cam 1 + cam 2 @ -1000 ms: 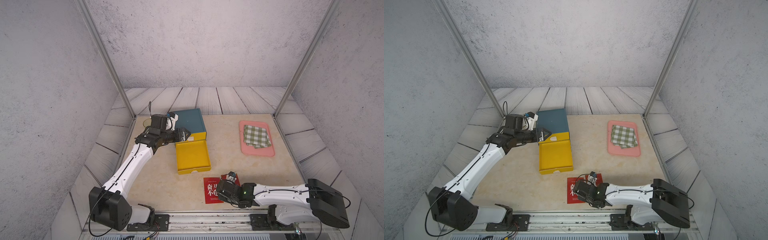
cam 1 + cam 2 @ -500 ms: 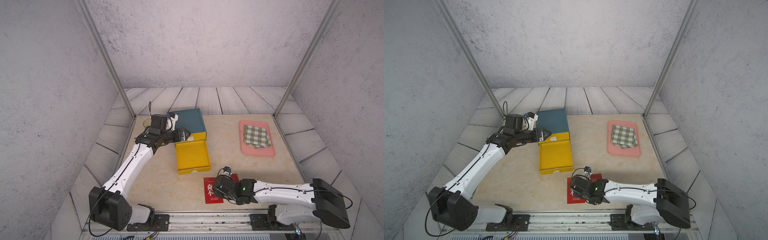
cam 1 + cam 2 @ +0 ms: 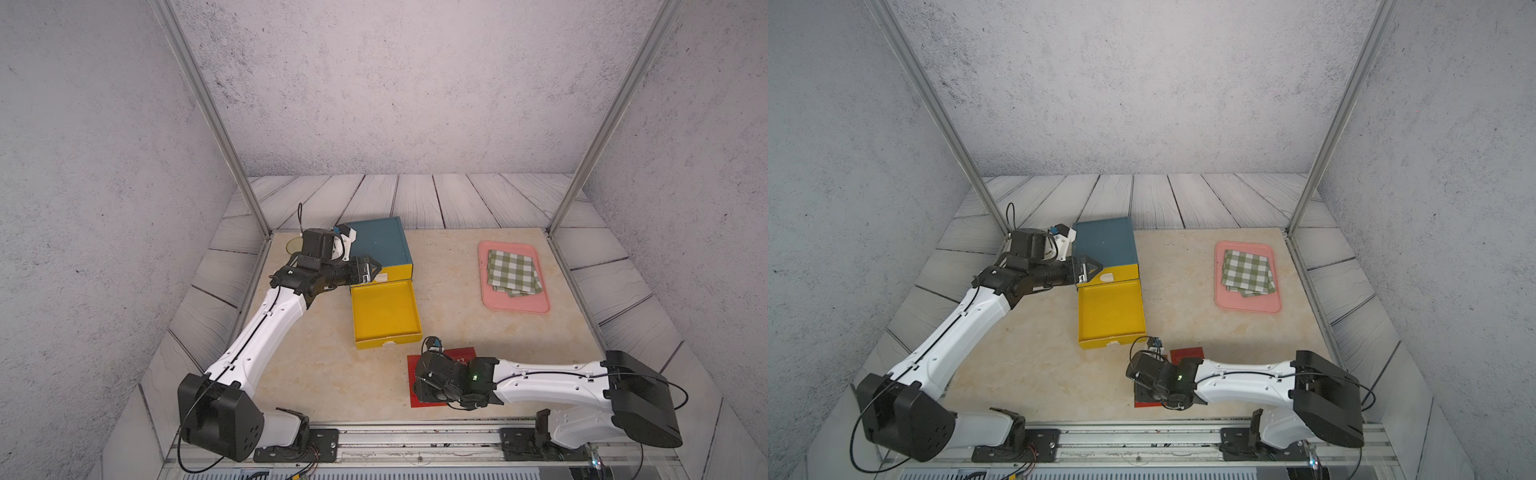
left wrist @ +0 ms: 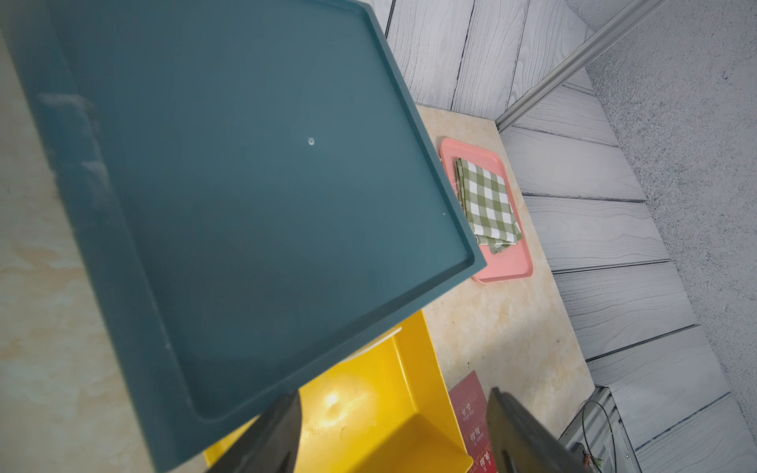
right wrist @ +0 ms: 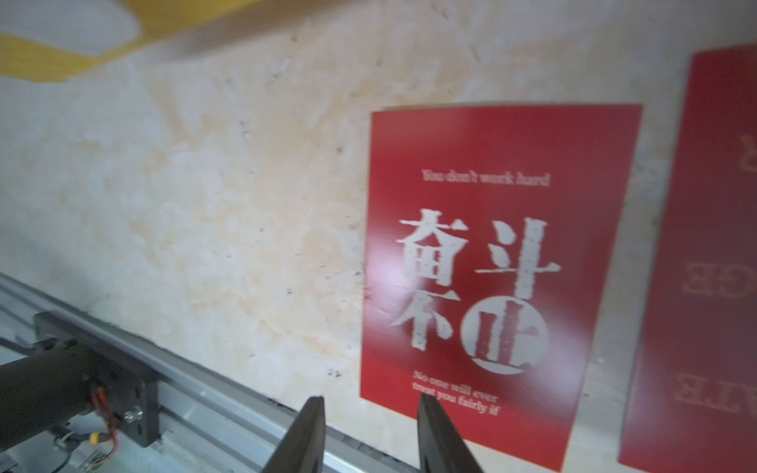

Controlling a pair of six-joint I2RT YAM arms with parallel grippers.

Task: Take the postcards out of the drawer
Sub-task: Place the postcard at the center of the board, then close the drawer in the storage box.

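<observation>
The yellow drawer [image 3: 386, 343] stands pulled out of the teal box [image 3: 380, 245], and I see nothing in its tray. Two red postcards [image 5: 491, 266] [image 5: 704, 266] with white lettering lie flat on the table in front of the drawer. In both top views my right wrist [image 3: 440, 376] covers most of them, leaving red edges [image 3: 1185, 354]. My right gripper [image 5: 370, 411] is open and holds nothing, one fingertip over the nearer card's edge. My left gripper [image 4: 393, 430] is open beside the box's left front corner [image 3: 368, 270], with the drawer [image 4: 368, 409] showing beyond its fingers.
A pink tray [image 3: 515, 305] with a folded green-and-white checked cloth [image 3: 513, 272] sits at the back right. The metal rail [image 3: 415, 436] runs along the table's front edge, close in front of the cards. Frame posts stand at the back corners.
My right arm has slid left over the red cards, covering more of them. The left arm and the drawer have not moved.
</observation>
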